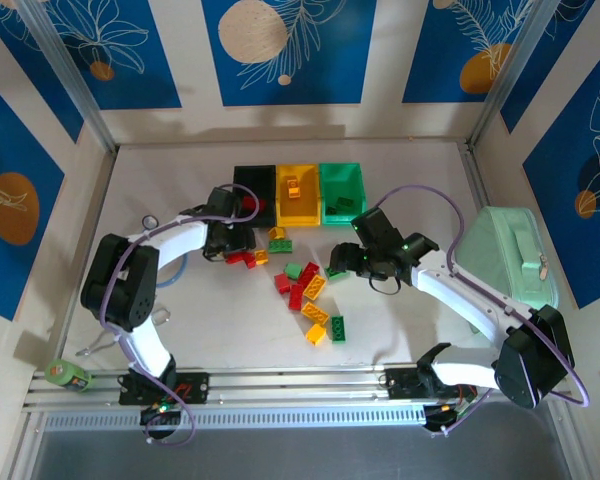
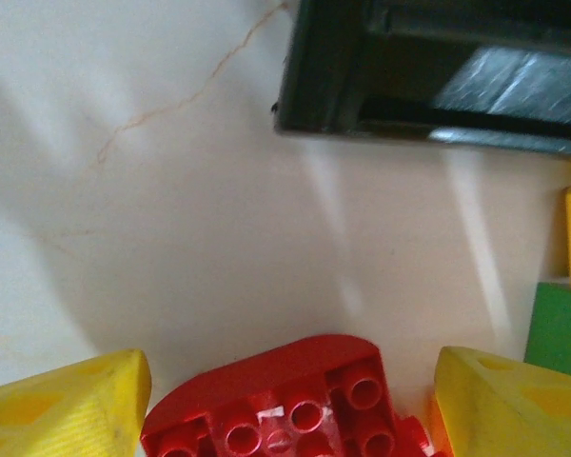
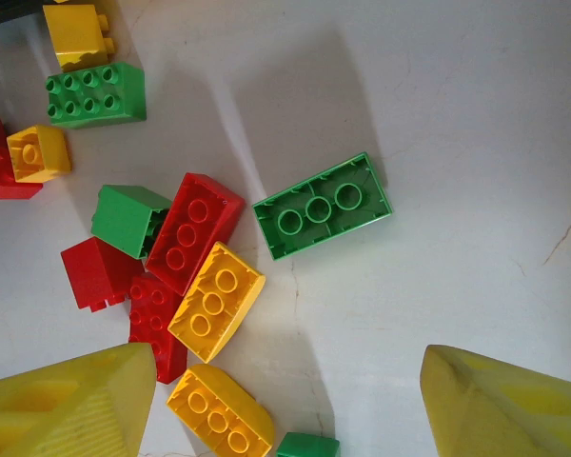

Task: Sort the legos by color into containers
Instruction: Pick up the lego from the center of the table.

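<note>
White table [image 1: 230, 320], overhead three bins [image 1: 318, 190]; left wrist, red brick [image 2: 285, 409] between jaws

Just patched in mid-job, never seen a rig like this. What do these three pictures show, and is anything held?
Two robot arms are bolted at the near edge of the table. One picture looks down from above; the other two come from a camera on each wrist, the yellow wedges being that arm's own fingers. Red, yellow and green bricks lie loose before three joined bins. The left fingers flank a red brick; they are open and do not grip it. The right fingers stand open, holding nothing.
</note>
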Controlling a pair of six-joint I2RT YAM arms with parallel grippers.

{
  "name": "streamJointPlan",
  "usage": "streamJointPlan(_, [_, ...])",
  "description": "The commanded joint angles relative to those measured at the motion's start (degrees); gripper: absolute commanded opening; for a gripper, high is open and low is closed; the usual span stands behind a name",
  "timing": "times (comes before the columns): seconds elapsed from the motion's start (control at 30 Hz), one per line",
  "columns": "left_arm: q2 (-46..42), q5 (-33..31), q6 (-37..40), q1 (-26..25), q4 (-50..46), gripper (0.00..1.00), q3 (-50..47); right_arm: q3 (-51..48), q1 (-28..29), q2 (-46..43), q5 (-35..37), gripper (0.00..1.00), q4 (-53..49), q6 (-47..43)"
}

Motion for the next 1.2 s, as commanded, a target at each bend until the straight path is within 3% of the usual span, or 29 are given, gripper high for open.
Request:
streamJointPlan(0.0, [0.2,-0.2,-2.4,0.6,-1.9,0.79,-1.2,-0.4,-0.3,0.3,-0.2,0.74,-0.2,0.2])
streamJointPlan(0.3, [1.0,2.0,-5.1,0.4,-0.8,0.76,-2.8,-0.5,-0.3,1.2,-0.6,0.74,0.8,0.2])
streamJointPlan(0.77, [2.8,2.9,-5.2,0.3,-0.1,0.53,-1.6,-1.8,-0.7,0.9,-0.5,0.74,1.2,0.5])
streamJointPlan(1.17, [-3.6,0.6,-4.0,0.3,-3.6,0.52,0.7,-2.5,-0.8,0.6,-0.8,0.74,1.7,0.9])
